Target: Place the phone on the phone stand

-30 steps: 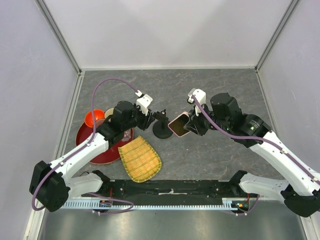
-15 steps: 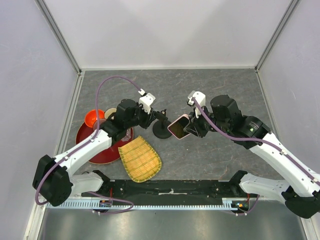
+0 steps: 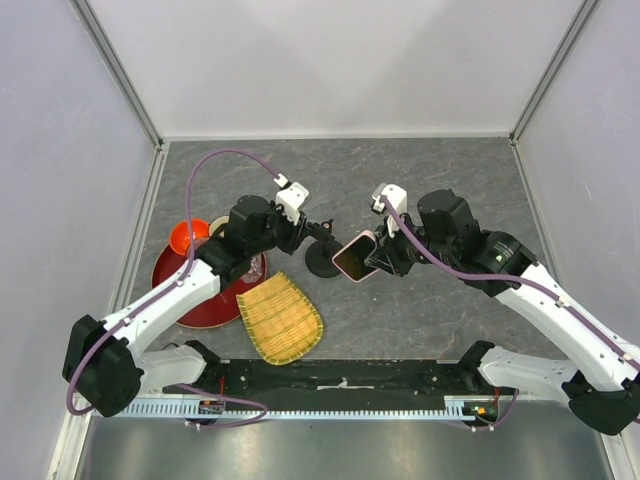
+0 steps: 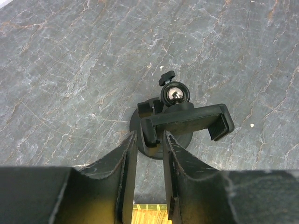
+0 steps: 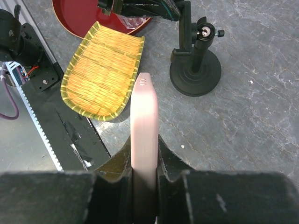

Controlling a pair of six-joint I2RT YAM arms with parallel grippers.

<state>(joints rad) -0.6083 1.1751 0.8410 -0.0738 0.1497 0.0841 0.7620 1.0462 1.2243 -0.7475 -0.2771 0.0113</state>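
Plainly, the left gripper [image 4: 149,137] should hold firm: its fingers are closing around the left end of the clamp bracket on the phone stand [image 4: 186,120], seemingly not yet pinching it, though the actual contact is hard to judge from the wrist view. Steadying the stand that way should stop its disc base from skidding on the table [image 3: 420,180] when the phone arrives. To its right, the phone [image 5: 144,116] hangs in the air just beside the stand, not yet touching the bracket, clamped edge-on in the right gripper [image 5: 144,156]. The right arm probably needs to turn the phone so its flat back faces the bracket, then ease it slowly between the two hooked ends. The phone itself is a slim slab with a pale pink case edge, rounded corners, small holes at its end and a dark screen
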